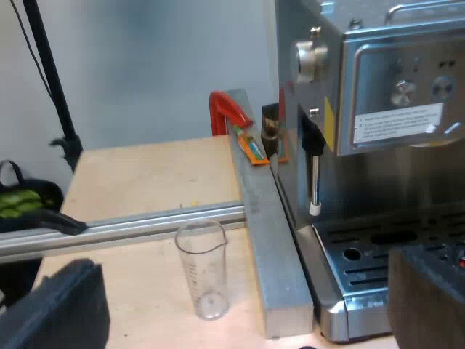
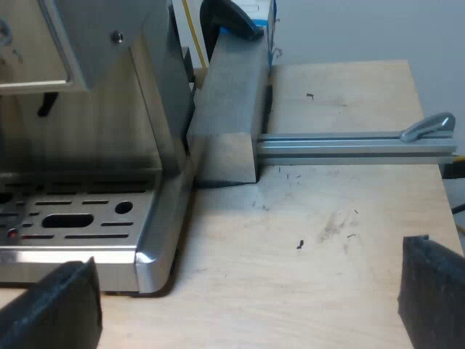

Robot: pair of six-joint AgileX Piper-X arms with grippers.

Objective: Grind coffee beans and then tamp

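The left gripper (image 1: 247, 298) hangs low over the table (image 1: 145, 182), angled toward the espresso machine (image 1: 392, 87) at a corner of its drip tray (image 1: 378, 254). Its fingers are spread wide and hold nothing. The machine stands upright on the table, with its steam wand (image 1: 314, 174) hanging straight down above the tray. A measuring glass (image 1: 203, 269) stands upright near the machine, mouth up, just beside the metal bar (image 1: 269, 240) lying along the machine's base and apart from the fingers. The right gripper (image 2: 243, 291) hovers low at the machine's other side by the tray, also spread wide, empty and touching nothing.
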